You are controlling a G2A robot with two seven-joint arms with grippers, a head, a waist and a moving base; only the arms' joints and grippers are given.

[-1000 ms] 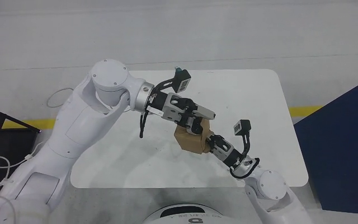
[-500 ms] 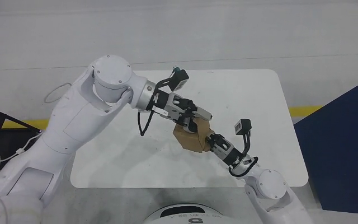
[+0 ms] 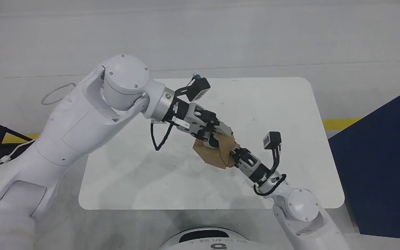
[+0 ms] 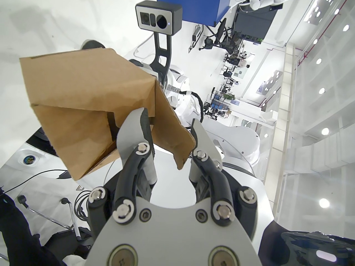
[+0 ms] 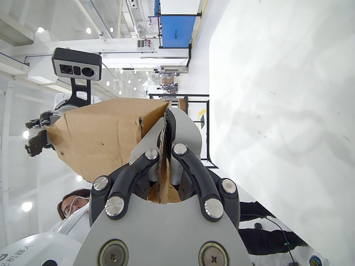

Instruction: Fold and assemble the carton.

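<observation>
A brown cardboard carton [image 3: 211, 156] is held partly folded above the middle of the white table [image 3: 281, 106]. My right gripper [image 3: 235, 156] comes in from the near right and is shut on one carton wall. In the right wrist view the corrugated edge of the carton [image 5: 102, 134] is pinched at the right gripper [image 5: 167, 113]. My left gripper [image 3: 219, 136] sits at the carton's far upper side. In the left wrist view the left gripper [image 4: 169, 121] is open, with a loose flap of the carton [image 4: 83, 89] standing between its fingers.
The table's far and right parts lie bare around the arms. A blue panel [image 3: 375, 169] stands off the table's right edge, and a yellow floor line [image 3: 340, 123] runs behind it. Cables [image 3: 56, 100] lie on the floor at the left.
The left arm has drawn its gripper a little leftward and lower onto the carton's upper edge. The carton and the right gripper have stayed about where they were.
</observation>
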